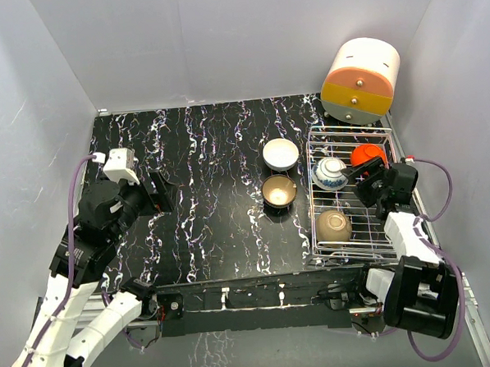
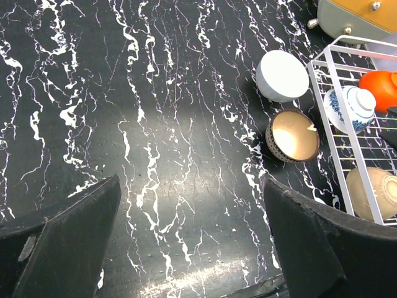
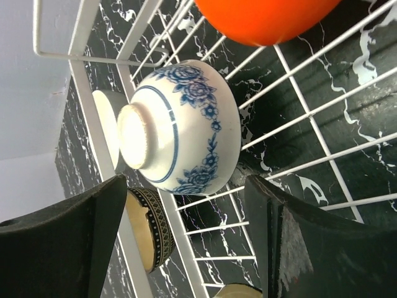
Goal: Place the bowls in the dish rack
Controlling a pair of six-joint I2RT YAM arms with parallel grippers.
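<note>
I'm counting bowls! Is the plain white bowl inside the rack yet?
No, the white bowl sits on the table, outside the dish rack and beside its wire wall.

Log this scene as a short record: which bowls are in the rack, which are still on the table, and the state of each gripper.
In dish rack: red bowl, blue-and-white bowl, tan bowl
On table, left of rack: white bowl, gold-lined bowl, both upright
Left gripper: open, empty, over bare table
Right gripper: open, over the rack, at the blue-and-white bowl
Behind rack: orange-and-cream box
</note>
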